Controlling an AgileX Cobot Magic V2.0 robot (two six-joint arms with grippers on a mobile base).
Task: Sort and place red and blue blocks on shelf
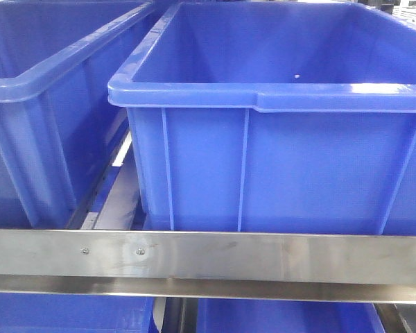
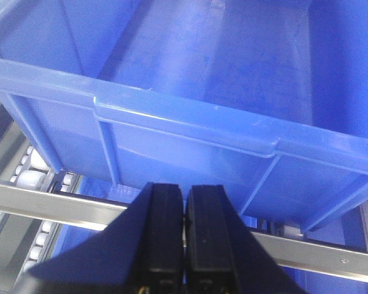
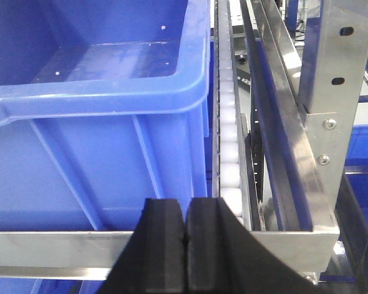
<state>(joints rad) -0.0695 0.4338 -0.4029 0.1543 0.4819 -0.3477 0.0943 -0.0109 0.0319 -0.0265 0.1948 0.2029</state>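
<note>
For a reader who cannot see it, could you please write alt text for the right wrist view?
The right gripper, black jaws shut together on nothing, points at a large blue bin on the steel shelf. A white roller track runs beside the bin; no blocks are visible.

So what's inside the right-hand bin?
Nothing visible: the bin shows bare blue walls and floor in the front and right wrist views. No blocks seen; its near floor is hidden behind the front wall.

Bright light glints off the right part of the right-hand bin's front rim.
</note>
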